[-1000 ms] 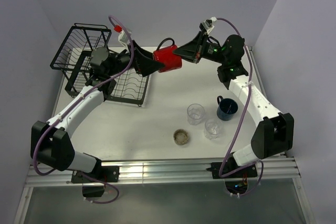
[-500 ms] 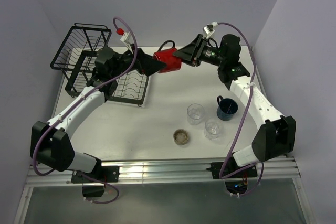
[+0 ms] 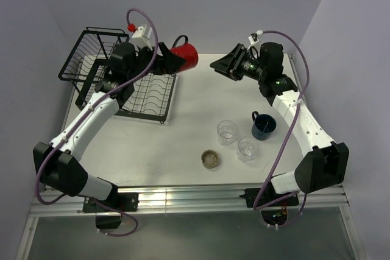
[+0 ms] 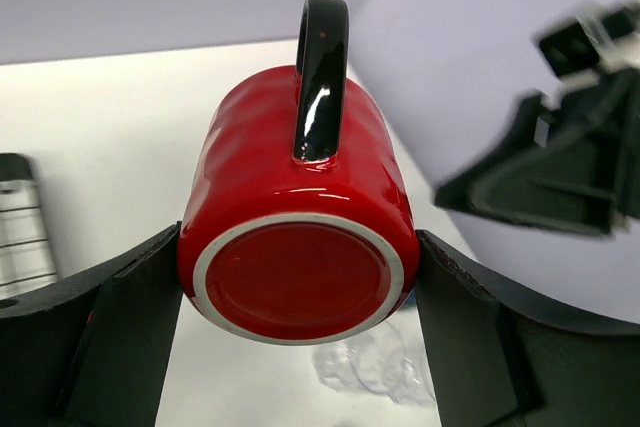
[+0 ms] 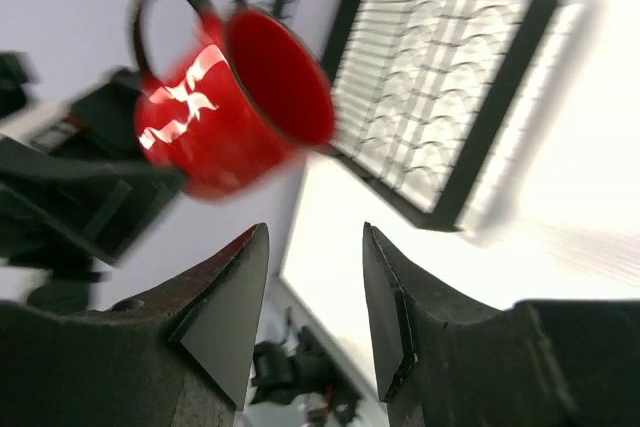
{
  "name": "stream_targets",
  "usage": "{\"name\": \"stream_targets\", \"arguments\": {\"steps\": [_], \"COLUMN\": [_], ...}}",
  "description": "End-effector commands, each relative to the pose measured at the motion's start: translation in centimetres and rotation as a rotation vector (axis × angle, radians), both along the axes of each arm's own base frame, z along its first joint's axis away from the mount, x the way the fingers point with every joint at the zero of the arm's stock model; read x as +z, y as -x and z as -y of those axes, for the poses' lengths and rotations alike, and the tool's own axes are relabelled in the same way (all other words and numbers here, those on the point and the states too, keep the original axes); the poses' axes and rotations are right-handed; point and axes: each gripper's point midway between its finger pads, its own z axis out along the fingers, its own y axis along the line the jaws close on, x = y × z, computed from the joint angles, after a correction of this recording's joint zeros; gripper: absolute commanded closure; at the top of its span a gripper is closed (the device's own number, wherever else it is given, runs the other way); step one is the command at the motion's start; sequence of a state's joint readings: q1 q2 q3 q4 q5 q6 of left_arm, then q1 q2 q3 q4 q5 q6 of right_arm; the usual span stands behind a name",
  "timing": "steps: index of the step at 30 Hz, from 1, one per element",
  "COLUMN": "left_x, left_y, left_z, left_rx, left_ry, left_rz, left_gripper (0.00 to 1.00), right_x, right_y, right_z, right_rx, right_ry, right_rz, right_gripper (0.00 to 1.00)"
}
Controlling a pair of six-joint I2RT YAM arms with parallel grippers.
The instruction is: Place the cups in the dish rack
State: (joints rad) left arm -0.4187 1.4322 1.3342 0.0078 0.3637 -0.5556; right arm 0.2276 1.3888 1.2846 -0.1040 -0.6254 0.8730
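The left gripper [image 3: 175, 61] squeezes the red mug [image 4: 300, 217] from both sides. The mug lies on its side up in the air, by the far right corner of the dish rack [image 3: 146, 95]. The right gripper [image 5: 315, 237] is partly open with nothing in it. It is apart from the mug. The blue mug [image 3: 264, 126], one glass [image 3: 227, 132] and the other glass [image 3: 247, 148] stand close together on the table [image 3: 183, 126], well apart from the rack.
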Motion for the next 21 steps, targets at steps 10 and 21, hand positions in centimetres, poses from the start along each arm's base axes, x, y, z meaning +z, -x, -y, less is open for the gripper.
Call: {"name": "stream_targets", "arguments": {"steps": [10, 21], "left_x": [-2.0, -9.7], "left_y": [-10.2, -13.6], "left_z": [-6.4, -8.8], "left_rx": [0.509, 0.633], "left_ry": [-0.387, -0.650], "left_rz": [-0.174, -0.344], "left_gripper": [1.00, 1.00], "right_x": [-0.4, -2.7], "right_y": [-0.8, -0.9], "right_z": [3.2, 3.5], "right_rx": [-0.145, -0.131], "right_ry": [0.186, 0.247], "right_rz": [0.050, 0.018], "right_gripper": [0.50, 0.50]}}
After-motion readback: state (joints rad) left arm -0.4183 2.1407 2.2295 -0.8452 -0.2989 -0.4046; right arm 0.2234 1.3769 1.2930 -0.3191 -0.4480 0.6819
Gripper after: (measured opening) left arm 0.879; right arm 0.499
